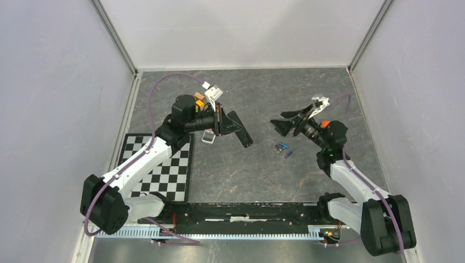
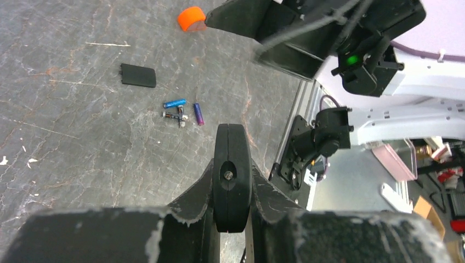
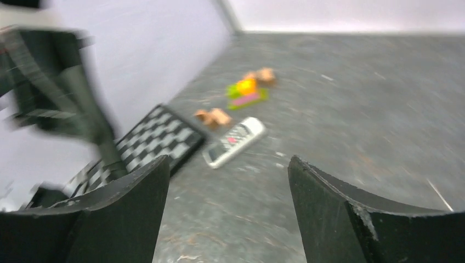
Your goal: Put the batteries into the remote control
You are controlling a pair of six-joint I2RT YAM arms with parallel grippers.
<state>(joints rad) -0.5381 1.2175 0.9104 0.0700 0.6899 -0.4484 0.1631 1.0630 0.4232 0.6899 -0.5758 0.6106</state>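
Observation:
The white remote control [image 1: 208, 137] lies on the dark table just below my left gripper; the blurred right wrist view shows its grey button face [image 3: 234, 141]. The blue battery [image 1: 282, 145] and the purple battery [image 1: 288, 154] lie side by side on the table between the arms. They also show in the left wrist view, blue [image 2: 174, 103] and purple [image 2: 198, 114]. My left gripper [image 1: 230, 127] is shut on a slim black bar [image 2: 232, 175] and holds it above the table. My right gripper [image 1: 285, 125] is open and empty [image 3: 227, 181], above and right of the batteries.
A darker small cylinder [image 2: 176, 116] lies against the blue battery. A flat black cover [image 2: 138, 75] and an orange round cap [image 2: 191, 18] lie beyond them. A checkerboard mat [image 1: 164, 170] is at the front left, small coloured toys [image 3: 247, 90] near the back. Grey walls enclose the table.

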